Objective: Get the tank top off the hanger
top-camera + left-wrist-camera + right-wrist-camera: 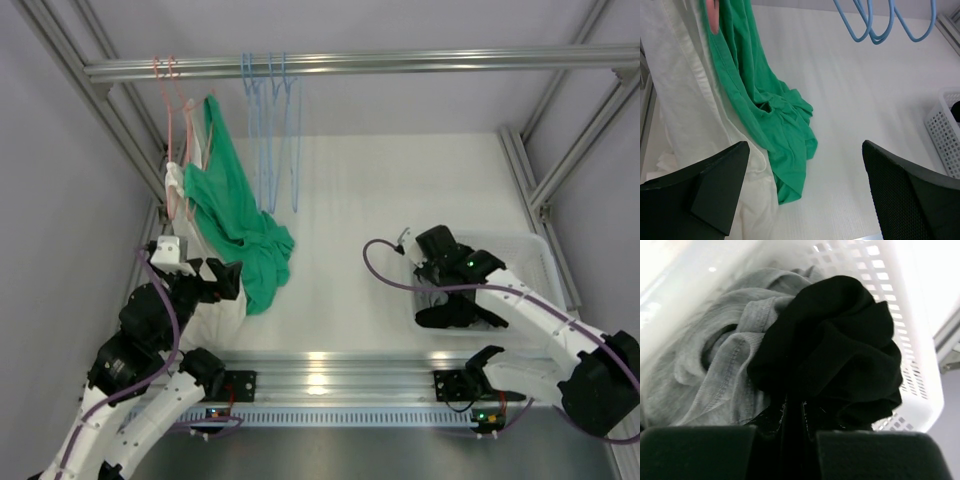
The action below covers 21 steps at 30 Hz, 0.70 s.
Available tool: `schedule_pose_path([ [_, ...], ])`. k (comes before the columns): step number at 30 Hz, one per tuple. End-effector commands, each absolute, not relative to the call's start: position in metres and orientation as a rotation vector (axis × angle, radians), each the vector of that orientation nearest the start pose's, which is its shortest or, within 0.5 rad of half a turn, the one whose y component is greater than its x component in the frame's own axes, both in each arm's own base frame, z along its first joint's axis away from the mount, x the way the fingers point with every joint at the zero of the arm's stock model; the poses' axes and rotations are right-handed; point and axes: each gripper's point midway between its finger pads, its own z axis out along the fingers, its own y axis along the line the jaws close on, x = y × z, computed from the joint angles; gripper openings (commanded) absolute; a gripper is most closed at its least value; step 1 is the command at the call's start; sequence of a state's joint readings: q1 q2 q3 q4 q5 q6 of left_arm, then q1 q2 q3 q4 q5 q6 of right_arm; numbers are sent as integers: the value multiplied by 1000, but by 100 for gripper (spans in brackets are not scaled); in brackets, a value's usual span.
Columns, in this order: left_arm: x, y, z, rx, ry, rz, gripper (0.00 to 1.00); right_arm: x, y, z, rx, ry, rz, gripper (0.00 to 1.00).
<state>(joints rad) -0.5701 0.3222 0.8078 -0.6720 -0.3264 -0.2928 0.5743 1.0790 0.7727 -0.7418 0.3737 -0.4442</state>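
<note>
A green tank top (240,215) hangs from a pink hanger (175,110) on the rail at the back left. Its lower part lies bunched on the table (770,120), and the pink hanger (713,17) shows at its strap. My left gripper (200,270) stands wide open just in front of its hem, with nothing between the fingers (805,150). My right gripper (450,312) is over the white basket (540,262), shut (790,432) on a black garment (840,340).
A white garment (685,100) hangs beside the green one, against my left finger. Several empty blue hangers (275,120) hang from the metal rail (350,65). A grey garment (710,375) lies in the basket. Frame posts stand at both sides.
</note>
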Motion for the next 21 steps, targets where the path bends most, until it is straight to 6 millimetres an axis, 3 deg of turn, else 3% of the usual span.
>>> schedule_pose_path([
  [1,185,-68,296,6,1692,-382,99,223,69,96,-1203,2348,-279,0],
  [4,185,-69,297,9,1691,-387,99,220,68,88,-1224,2374,-278,0],
  [6,185,-69,297,8,1690,-390,99,223,65,92,-1191,2377,-311,16],
  [11,184,-70,297,10,1688,-393,99,239,50,130,-1042,2303,-455,39],
  [13,185,-70,297,10,1691,-390,99,243,48,146,-1001,2258,-465,42],
  [17,185,-69,296,9,1692,-386,99,248,52,181,-914,2170,-430,59],
  [21,186,-68,296,-3,1694,-380,99,250,61,218,-848,2081,-337,63],
])
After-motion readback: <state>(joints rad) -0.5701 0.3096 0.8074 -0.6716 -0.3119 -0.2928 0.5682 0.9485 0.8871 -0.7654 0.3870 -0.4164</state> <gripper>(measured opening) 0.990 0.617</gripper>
